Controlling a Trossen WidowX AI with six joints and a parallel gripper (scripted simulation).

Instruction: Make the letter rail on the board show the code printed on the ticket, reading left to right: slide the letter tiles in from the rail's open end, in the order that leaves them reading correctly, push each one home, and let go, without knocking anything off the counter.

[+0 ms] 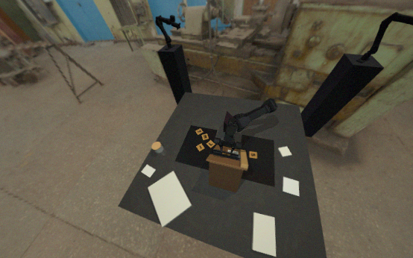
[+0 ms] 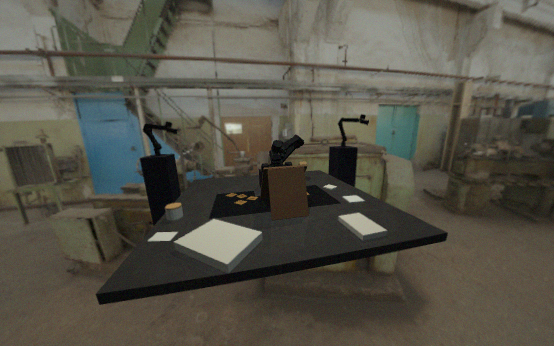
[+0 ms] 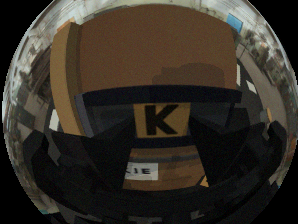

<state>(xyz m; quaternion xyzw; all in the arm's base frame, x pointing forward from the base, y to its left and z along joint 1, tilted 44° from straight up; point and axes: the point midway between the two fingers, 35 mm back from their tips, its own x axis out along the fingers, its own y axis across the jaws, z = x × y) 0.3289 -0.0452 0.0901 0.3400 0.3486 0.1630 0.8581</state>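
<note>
The K tile [image 3: 161, 120] lies directly between the fingertips of the gripper [image 1: 227, 148] [image 3: 162, 119], by which it is pinched at its sides. It is framed by the long bars of the rail [image 1: 227, 155] [image 3: 160, 94], whose long axis runs across the wrist view; the coming push is judged to be directed leftward there, toward the pale side block [image 1: 244, 159] [image 3: 61, 80]. The tile is orange-yellow, its black letter upright. Below, the ticket [image 3: 145, 171] is partly hidden.

six letter tiles [image 3: 139, 120], one board [image 1: 227, 175] [image 2: 288, 192]
</note>
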